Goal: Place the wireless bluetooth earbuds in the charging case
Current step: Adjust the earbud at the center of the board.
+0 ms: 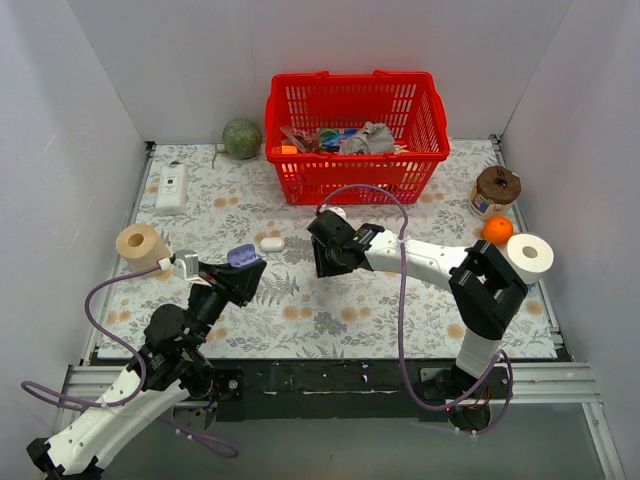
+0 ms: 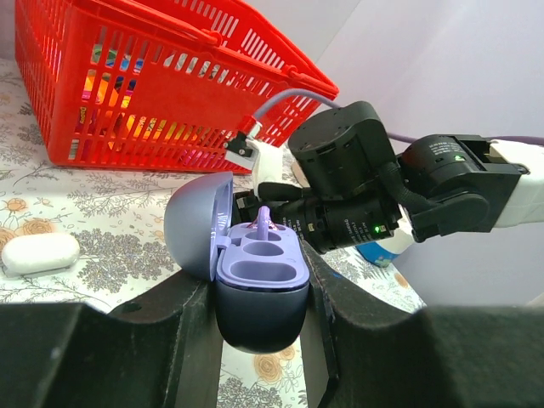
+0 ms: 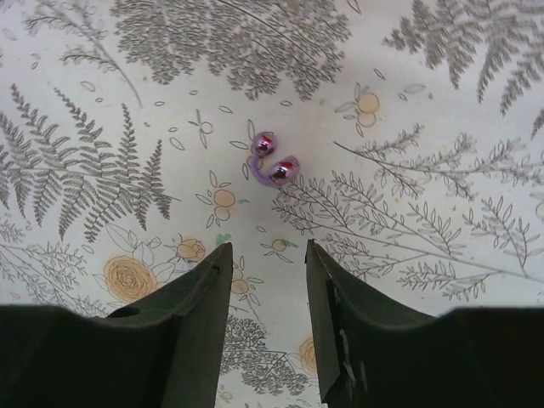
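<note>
My left gripper (image 2: 255, 276) is shut on the charging case (image 2: 259, 319), a lavender case with its lid open to the left, held above the cloth. A pale purple stem (image 2: 263, 219) stands in its far slot; the near slots are empty. In the top view the case (image 1: 243, 257) sits at the left gripper (image 1: 247, 266). My right gripper (image 3: 268, 246) is open and empty above the cloth. Glossy dark purple earbuds (image 3: 273, 163) lie on the cloth ahead of its fingertips, apart from them; I cannot tell if it is one bud or two. In the top view the right gripper (image 1: 328, 258) hides them.
A red basket (image 1: 355, 120) full of items stands at the back. A white oval earbud case (image 1: 271, 243) lies between the grippers. Paper rolls sit at left (image 1: 138, 245) and right (image 1: 530, 255). An orange (image 1: 497, 229), a jar (image 1: 495, 190), a green ball (image 1: 241, 138) and a white device (image 1: 172, 187) ring the cloth.
</note>
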Tool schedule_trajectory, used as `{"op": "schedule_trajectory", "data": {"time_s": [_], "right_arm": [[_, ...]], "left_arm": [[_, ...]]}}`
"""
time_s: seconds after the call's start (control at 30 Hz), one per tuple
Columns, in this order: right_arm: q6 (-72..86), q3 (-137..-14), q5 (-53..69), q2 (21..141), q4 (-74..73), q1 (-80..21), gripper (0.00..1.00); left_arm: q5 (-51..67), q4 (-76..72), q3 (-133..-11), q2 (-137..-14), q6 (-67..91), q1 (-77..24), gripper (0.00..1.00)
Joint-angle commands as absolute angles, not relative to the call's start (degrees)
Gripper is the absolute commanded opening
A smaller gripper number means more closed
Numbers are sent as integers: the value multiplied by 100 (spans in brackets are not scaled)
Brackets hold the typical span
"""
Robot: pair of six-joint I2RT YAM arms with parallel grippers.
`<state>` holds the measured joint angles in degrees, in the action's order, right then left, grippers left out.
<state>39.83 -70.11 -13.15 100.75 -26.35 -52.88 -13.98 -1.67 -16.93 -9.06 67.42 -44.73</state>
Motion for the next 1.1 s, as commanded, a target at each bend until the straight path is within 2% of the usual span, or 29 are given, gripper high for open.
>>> {"op": "schedule_trajectory", "data": {"time_s": [0.0,0.2,0.4,0.53,1.07], "right_arm": [[2279,-7312,-1117,9861,-2382,-5326,46],[599,-7269,-1125,10011,-2250,-5361,40],[-165,-6926,-1169,9958,-1732,-5423,45],[-395,-6908,-897,10089,-1503,-5458,47],[-370,-7392,-1037,10863,-1652,-5449,48]], "left_arm": [[-1459,-211,-1670,-870,6724,-4456,0],[-1477,-185,-1696,-905,6688,-4456,0],[-1477,-176,-1688,-949,6688,-4456,0],[-1477,-176,-1696,-1002,6688,-4456,0],[-1599,-97,-1723,-1011,6636,-4456,0]]}}
